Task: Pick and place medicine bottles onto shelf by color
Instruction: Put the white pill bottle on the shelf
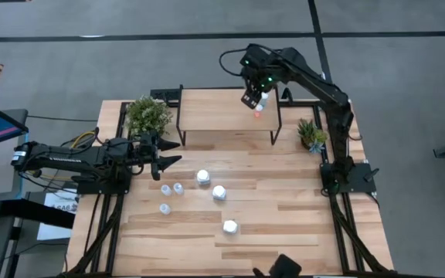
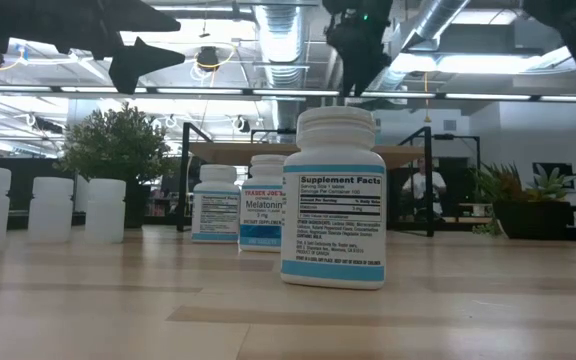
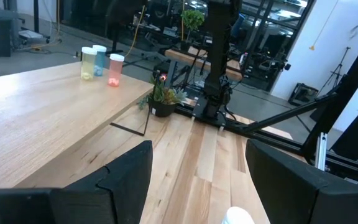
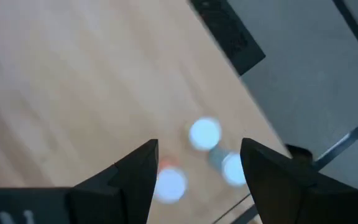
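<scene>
Right gripper (image 1: 255, 99) open and empty above three tiny bottles (image 3: 99, 64) at shelf's (image 1: 215, 112) far right corner; six bottles (image 1: 197, 193) upright mid-table, just beside open, empty left gripper (image 1: 168, 152), the nearer arm.

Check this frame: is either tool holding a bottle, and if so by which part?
Nothing is held. The right tool hangs open above the three tiny bottles standing on the shelf; the left tool is open and empty over the table.

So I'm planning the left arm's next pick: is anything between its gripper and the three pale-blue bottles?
Nothing visible. The left gripper is open, and only bare tabletop lies between it and the pale-blue bottles.
</scene>
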`<state>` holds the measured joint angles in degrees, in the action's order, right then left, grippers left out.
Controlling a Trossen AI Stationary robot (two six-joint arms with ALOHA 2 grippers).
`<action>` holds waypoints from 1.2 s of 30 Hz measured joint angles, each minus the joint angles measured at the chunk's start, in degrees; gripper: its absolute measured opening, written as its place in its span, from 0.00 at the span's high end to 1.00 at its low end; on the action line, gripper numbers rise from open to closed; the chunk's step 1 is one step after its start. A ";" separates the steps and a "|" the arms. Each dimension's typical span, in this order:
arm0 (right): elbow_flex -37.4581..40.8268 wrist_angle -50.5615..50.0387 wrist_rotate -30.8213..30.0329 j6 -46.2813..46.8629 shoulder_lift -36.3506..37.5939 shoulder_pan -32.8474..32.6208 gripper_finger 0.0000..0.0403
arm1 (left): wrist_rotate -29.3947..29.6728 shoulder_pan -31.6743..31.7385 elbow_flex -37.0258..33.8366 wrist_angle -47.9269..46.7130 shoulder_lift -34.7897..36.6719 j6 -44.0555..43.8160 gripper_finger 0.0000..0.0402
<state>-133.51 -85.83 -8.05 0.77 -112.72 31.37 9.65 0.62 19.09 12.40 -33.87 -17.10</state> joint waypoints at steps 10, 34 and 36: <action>-0.04 -4.19 7.05 -2.66 9.52 -3.55 0.38 | 0.02 0.00 0.02 -0.04 -0.02 -0.06 0.39; 55.11 13.83 15.86 13.59 50.11 -20.49 0.38 | 0.00 0.00 0.02 -0.04 -0.01 -0.10 0.39; 61.53 19.09 15.84 16.21 55.79 -22.94 0.38 | -0.26 0.00 0.02 0.12 -0.01 -0.11 0.39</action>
<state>-71.98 -66.74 7.79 16.98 -56.93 8.43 9.40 0.62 19.11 12.52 -33.88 -17.21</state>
